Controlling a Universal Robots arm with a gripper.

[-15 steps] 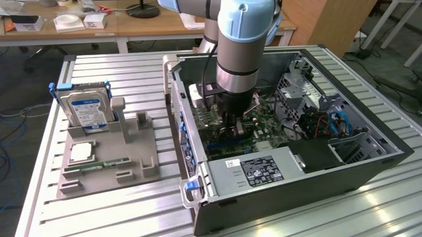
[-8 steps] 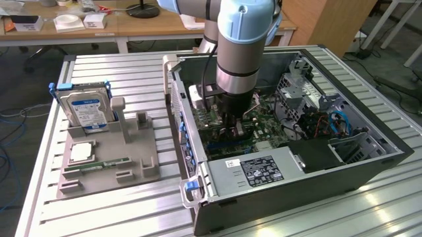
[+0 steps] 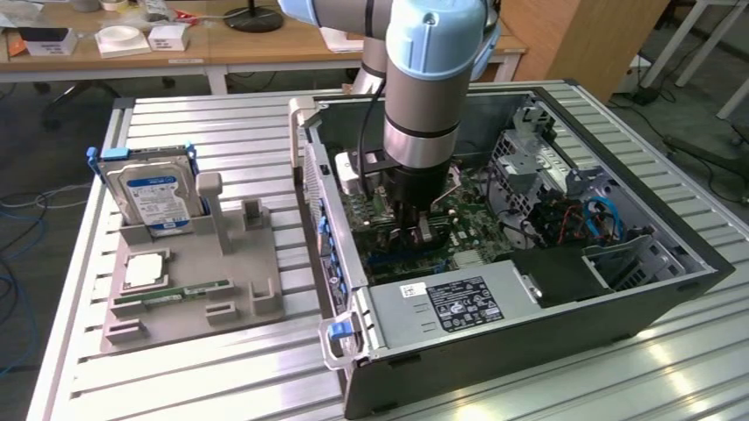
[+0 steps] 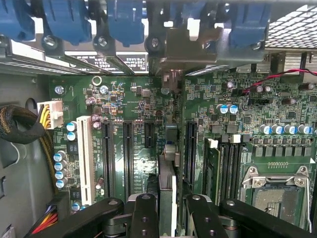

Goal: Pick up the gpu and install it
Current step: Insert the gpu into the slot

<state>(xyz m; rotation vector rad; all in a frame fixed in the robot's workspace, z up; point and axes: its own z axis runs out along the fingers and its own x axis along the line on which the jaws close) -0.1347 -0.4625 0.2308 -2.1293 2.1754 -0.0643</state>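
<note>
Holding the gpu over the motherboard

Reaching down into the open computer case (image 3: 655,289), the arm (image 3: 427,79) stood nearly upright above the green motherboard (image 4: 124,99). The pincer (image 4: 171,208) was clamped on the gpu (image 4: 167,178), its black fingers (image 4: 143,213) pressing the card from both sides. In the wrist view the card was seen edge-on, thin and upright, standing among the long black expansion slots (image 4: 128,153), with its silver bracket (image 4: 190,44) up at the case's rear wall beside the blue slot clips (image 4: 124,20). Whether the card's edge was seated in a slot or only just above it could not be told. To one side of the card lay the empty processor socket (image 4: 275,191); to the other, a white slot (image 4: 85,158) and a bundle of sleeved cables (image 4: 22,124).

In the exterior view the case lay on its side on the slatted worktop (image 3: 210,123). Toward the exterior view's left sat a grey holder tray (image 3: 240,298) carrying an upright hard drive with a blue label (image 3: 153,193) and a slim green RAM stick (image 3: 188,291)
</note>
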